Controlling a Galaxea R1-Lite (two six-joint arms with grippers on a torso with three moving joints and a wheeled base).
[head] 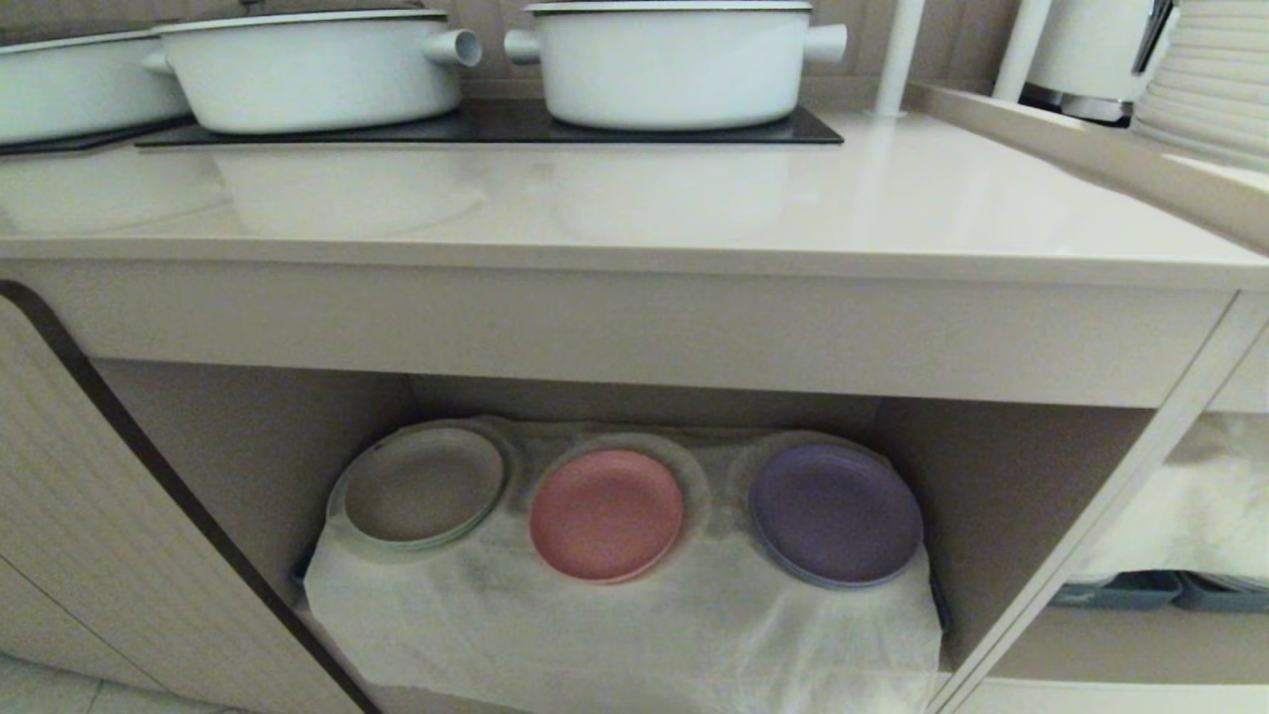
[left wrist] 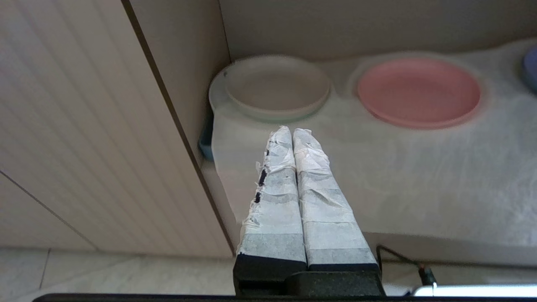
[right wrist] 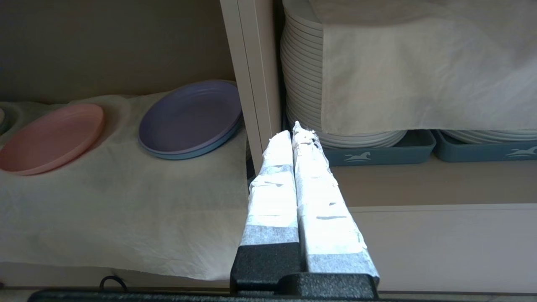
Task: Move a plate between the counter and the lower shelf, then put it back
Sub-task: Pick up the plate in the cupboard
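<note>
Pink plate point(left wrist: 418, 91) on lower shelf point(left wrist: 419, 176), apart from left hand point(left wrist: 292, 133), fingers together

My way into the lower shelf point(head: 634, 635) is open at the front (desk point(head: 634, 213) edge overhead); the beige plate point(head: 421, 486) and purple plate point(head: 835, 513) flank the pink plate point(head: 606, 514).

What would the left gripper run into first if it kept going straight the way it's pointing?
Probably the beige plate with the greenish rim, just past the shut left gripper. The white cloth lies underneath; depth is unclear, so it might brush that first.
</note>
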